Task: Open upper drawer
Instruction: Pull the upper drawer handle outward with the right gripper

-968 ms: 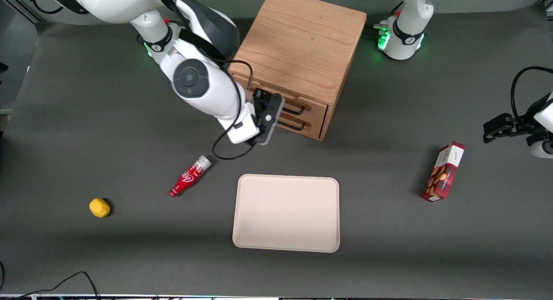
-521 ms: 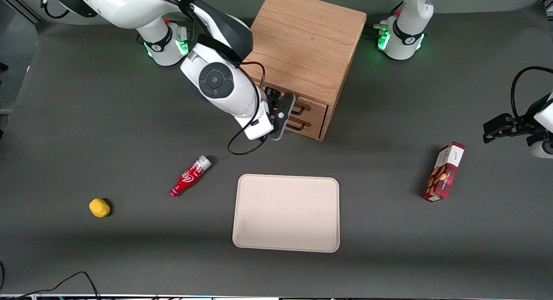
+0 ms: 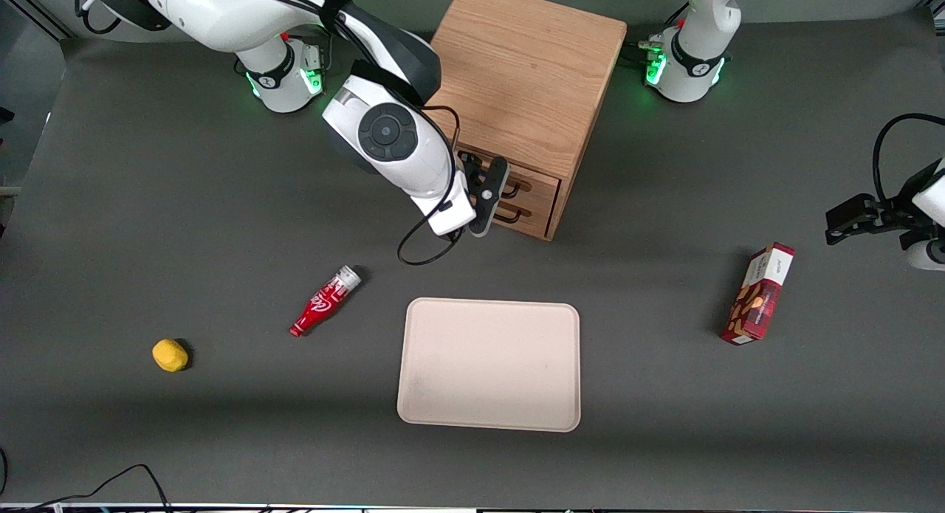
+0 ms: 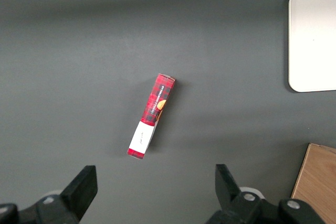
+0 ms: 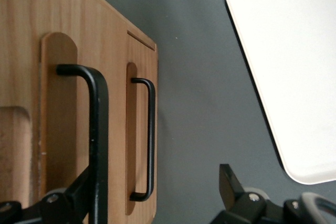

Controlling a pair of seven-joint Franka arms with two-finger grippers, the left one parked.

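The step in hand looks like the reach for the handle: the drawer is not yet pulled and both drawer fronts are sitting flush in the cabinet [image 3: 520, 77].

Taking the table from the working arm's end, a small yellow fruit [image 3: 170, 354] is lying near the front camera, and a red bottle [image 3: 323, 301] is lying on its side a little farther from the camera. Neither is standing in the way.

Next, the gripper [image 3: 496, 192] is hovering right in front of the drawer fronts. In the right wrist view the gripper [image 5: 155, 174] is showing its fingers [image 5: 79, 195] spread wide, holding nothing. The black handle [image 5: 98, 129] of the upper drawer [image 5: 113, 103] is passing just inside one finger. Whether that finger is touching the wire cannot be told. The upper drawer [image 3: 539, 182] is sitting directly under the cabinet top, above the bottom drawer [image 3: 535, 207], whose own handle [image 5: 151, 129] is lying close beside the first.

The next move probably calls for closing on the upper handle only, then drawing straight out toward the front camera. The risk is catching the bottom handle instead, since the two are so close together.

A pale tray [image 3: 489, 364] is lying in front of the cabinet, nearer the camera, apart from it, likely leaving room for the drawer. Toward the parked arm's end, a red snack box [image 3: 759, 294] is lying well apart.
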